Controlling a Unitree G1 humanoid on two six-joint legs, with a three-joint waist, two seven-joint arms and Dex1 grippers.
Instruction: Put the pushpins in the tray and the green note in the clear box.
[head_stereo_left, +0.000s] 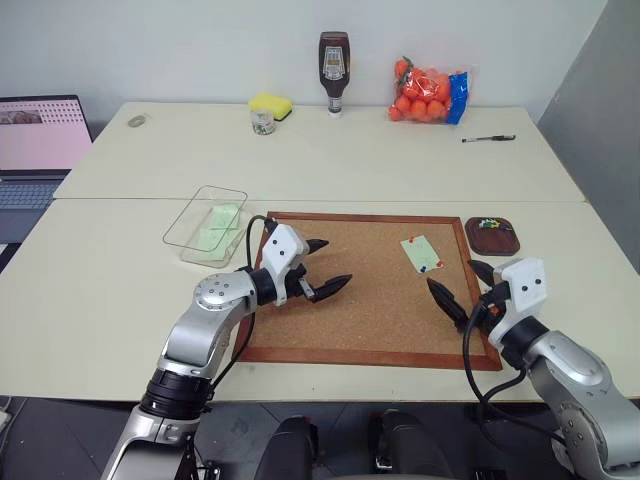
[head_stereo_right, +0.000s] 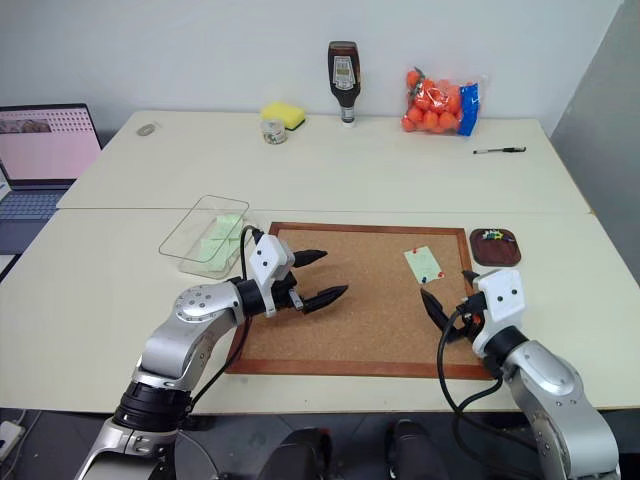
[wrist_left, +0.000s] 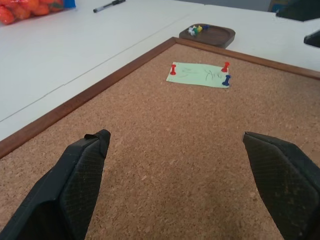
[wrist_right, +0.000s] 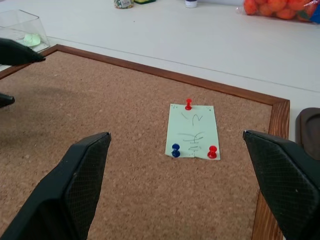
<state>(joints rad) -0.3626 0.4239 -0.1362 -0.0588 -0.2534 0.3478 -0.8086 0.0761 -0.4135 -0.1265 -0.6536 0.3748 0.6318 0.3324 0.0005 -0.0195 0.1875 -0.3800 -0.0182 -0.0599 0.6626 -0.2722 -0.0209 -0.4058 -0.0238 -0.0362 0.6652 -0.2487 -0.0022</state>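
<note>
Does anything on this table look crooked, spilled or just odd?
Nothing spilled or broken. The green note lies flat on the corkboard, held by three pushpins, slightly angled to the frame. The ketchup bottle stands on its cap.

Two pale cream tables (head_stereo_left: 330, 165) pushed together before a plain white wall (head_stereo_left: 200, 45), evenly lit.

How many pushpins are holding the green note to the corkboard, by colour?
Pushpins in the green note on the corkboard:
Red: 2
Blue: 1
Total: 3
</note>
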